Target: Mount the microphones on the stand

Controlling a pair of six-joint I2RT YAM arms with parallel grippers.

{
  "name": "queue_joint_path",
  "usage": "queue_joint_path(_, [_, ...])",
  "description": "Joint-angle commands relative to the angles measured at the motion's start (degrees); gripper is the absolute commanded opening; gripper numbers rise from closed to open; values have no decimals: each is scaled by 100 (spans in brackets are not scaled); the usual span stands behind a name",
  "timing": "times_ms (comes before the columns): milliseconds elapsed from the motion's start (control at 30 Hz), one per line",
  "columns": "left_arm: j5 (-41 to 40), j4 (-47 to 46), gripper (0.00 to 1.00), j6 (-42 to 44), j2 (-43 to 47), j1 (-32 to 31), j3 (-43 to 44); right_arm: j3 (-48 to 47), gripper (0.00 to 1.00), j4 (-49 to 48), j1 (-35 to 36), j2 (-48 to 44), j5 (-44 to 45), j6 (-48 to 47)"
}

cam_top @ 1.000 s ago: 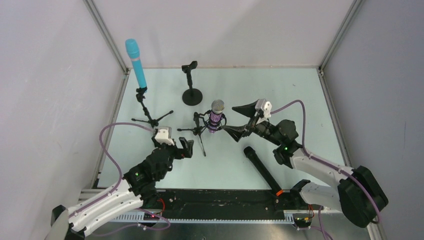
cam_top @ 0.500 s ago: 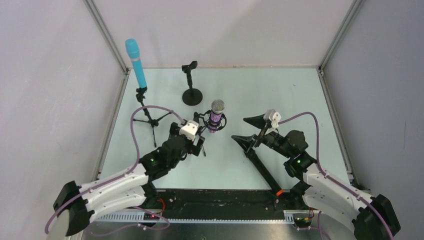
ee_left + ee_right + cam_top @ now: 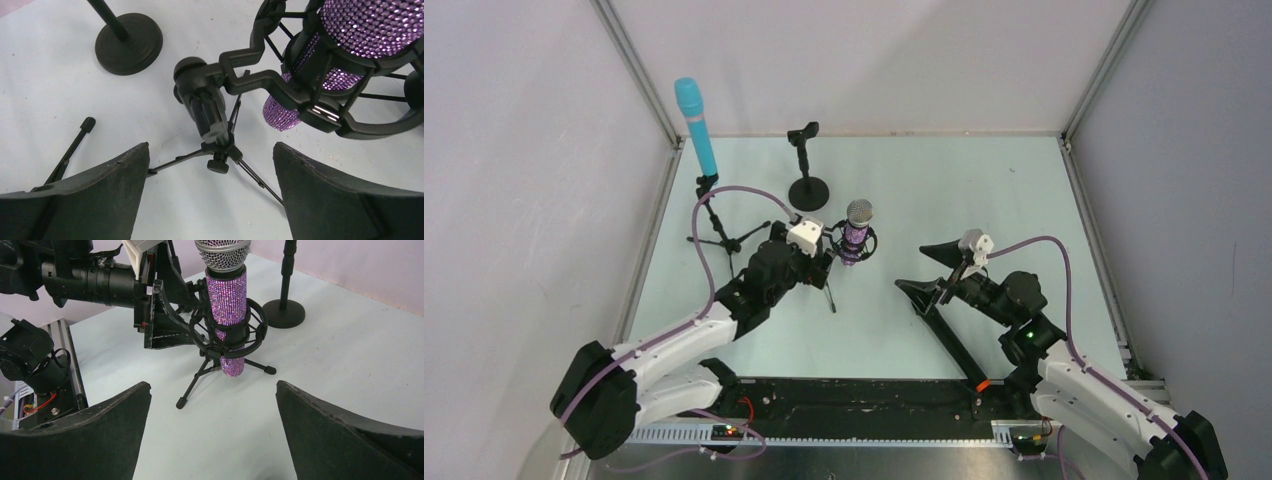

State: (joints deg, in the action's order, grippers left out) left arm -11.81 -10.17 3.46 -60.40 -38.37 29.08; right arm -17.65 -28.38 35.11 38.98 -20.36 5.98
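Three mics and three stands are on the counter (image 3: pixel 984 190). The blue mic (image 3: pixel 696 125) sits clipped upright on the left tripod (image 3: pixel 719 228). The left tool (image 3: pixel 211 146) is spread wide beside the middle tripod (image 3: pixel 207 107), which cradles the purple mic (image 3: pixel 856 232). The right tool (image 3: pixel 911 266), also wide, hovers above the black mic (image 3: pixel 954 345), which lies flat.

My left gripper (image 3: pixel 822 262) reaches to frame centre, jaws apart; my right gripper (image 3: pixel 931 270) sits right of centre, jaws wide, both arms extended from the bottom edge.

Pale table (image 3: pixel 1014 185), flat black microphone (image 3: pixel 954 346), round-base stand (image 3: pixel 809 192), left tripod (image 3: pixel 720 232), middle tripod (image 3: pixel 204 107)
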Motion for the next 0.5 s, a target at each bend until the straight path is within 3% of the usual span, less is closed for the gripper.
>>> queue_joint_path(0, [729,-554,89,175,-280,275,363,19,99,-60,-49,-76,97,121])
queue_joint_path(167, [1330,-717,62,185,-632,592,497,24,99,-112,-52,-96,74,233])
queue_joint_path(333, [1537,-950,59,418,-859,694,495,24,99,-39,-52,-119,67,281])
queue_joint_path(467, [1719,-1105,48,623,-1044,734,520,33,100,-10,-50,-147,110,269])
